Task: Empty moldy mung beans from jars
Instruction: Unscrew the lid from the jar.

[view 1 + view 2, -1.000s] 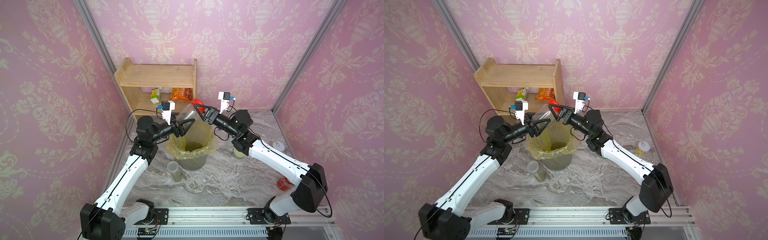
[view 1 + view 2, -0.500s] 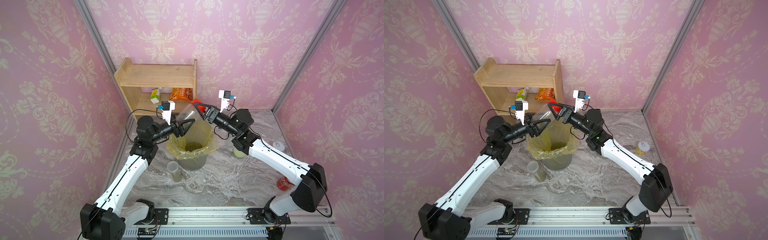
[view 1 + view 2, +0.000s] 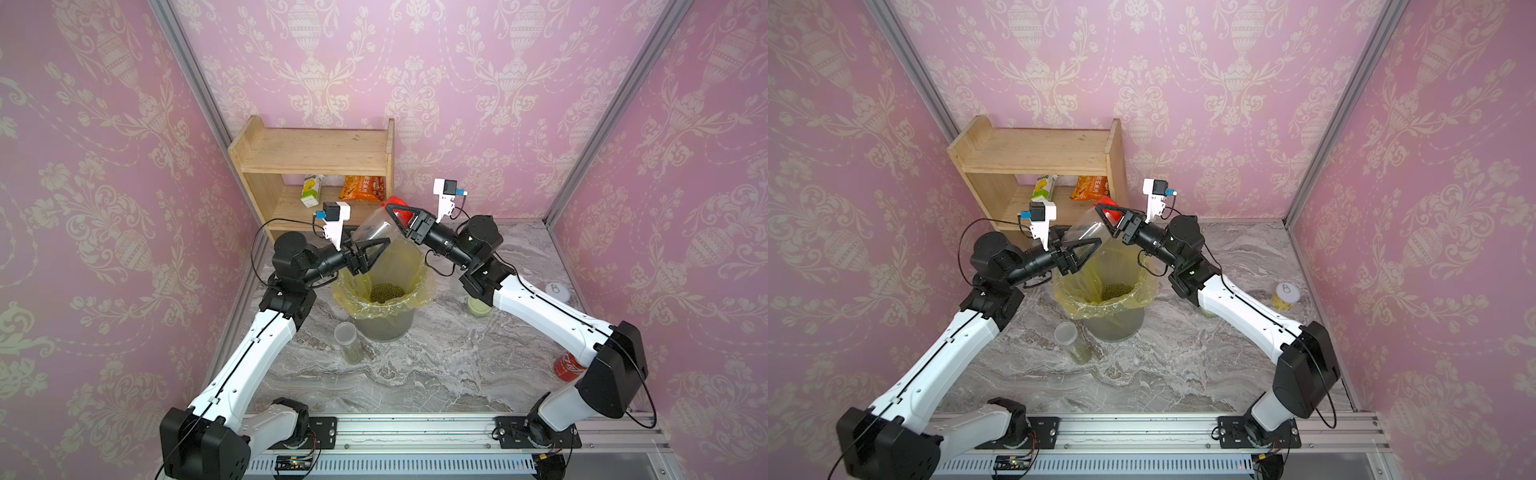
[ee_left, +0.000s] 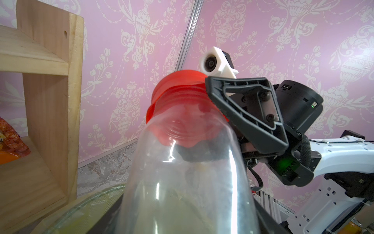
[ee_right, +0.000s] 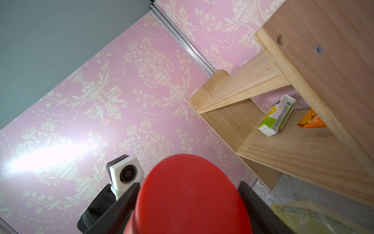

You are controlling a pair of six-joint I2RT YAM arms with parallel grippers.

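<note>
Since the earlier frames the right gripper (image 3: 394, 208) has closed onto the red lid (image 3: 406, 215). In both top views the left gripper (image 3: 380, 247) clamps the clear jar (image 3: 373, 226), tilted above the far side of the lined bin (image 3: 428, 291), where mung beans (image 3: 386, 293) already lie. In the left wrist view the lid sits on the jar's neck. In the right wrist view the fingers (image 5: 256, 204) press it from both sides. Unscrewing seems in hand, and next it calls for a twist against a firm left hold.

Clear glossy plastic jar (image 4: 182, 182), smooth red plastic lid (image 5: 188, 192), bare matt wood shelf (image 3: 316, 153), smooth grey marble-patterned bench (image 3: 436, 365).
</note>
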